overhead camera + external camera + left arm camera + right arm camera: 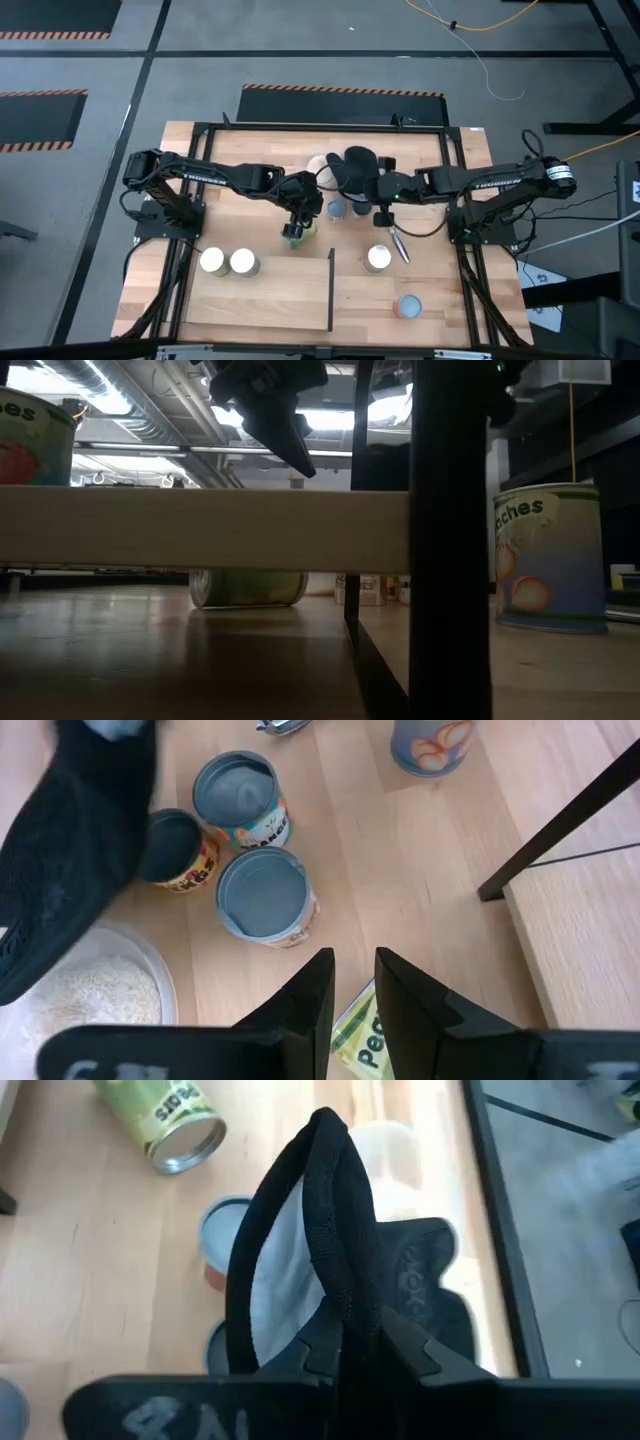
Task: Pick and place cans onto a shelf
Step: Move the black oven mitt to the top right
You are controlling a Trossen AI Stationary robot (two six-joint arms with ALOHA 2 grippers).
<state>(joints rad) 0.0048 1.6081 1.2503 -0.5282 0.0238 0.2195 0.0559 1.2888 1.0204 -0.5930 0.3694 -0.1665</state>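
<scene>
A green-labelled can (pixel 248 588) lies on its side on the table; it also shows in the high view (pixel 293 236) and between my fingers in the left wrist view (pixel 362 1042). My left gripper (pixel 355 965) hovers just above it, open by a narrow gap, touching nothing; in the low view its fingers (pixel 288 430) are clear of the can. My right gripper (pixel 345 1348) is shut on a black oven mitt (pixel 356 165) at mid-table. Two white-topped cans (pixel 228 262) stand on the light-wood shelf (pixel 270 300), whose black strip (pixel 331 290) runs along its right edge. My right gripper pinches the black oven mitt between its two fingers at one bunched edge (pixel 345 1320). The fingers come from the table's right. The mitt stands out beyond the fingertips, folded on itself, over the standing cans and the bowl; whether it rests on them I cannot tell.
Three cans (pixel 262 895) stand close together beside a clear bowl of grains (pixel 95 992), partly under the mitt. A white-topped can (pixel 378 258) and a pale blue one (pixel 407 307) stand right of the strip. A silvery utensil (pixel 398 245) lies near them.
</scene>
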